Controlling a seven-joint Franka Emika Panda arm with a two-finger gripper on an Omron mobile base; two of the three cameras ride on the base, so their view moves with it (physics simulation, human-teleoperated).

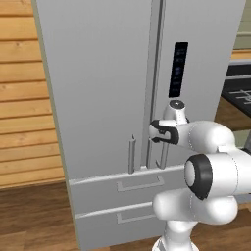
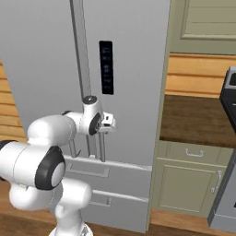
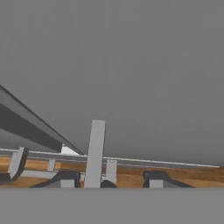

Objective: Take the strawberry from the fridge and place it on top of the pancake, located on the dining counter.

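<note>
Here your gripper (image 3: 108, 178) straddles the upper end of the right door handle (image 3: 95, 153) of the fridge (image 1: 98, 73), fingers wide open around the bar; they do not pinch it. The bar is stiff and slim; hold it squarely. The strawberry lies behind the shut doors. The left handle (image 1: 131, 154) stands just beside.

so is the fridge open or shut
Shut: both fridge doors sit flush, handles side by side, no interior showing.
</note>
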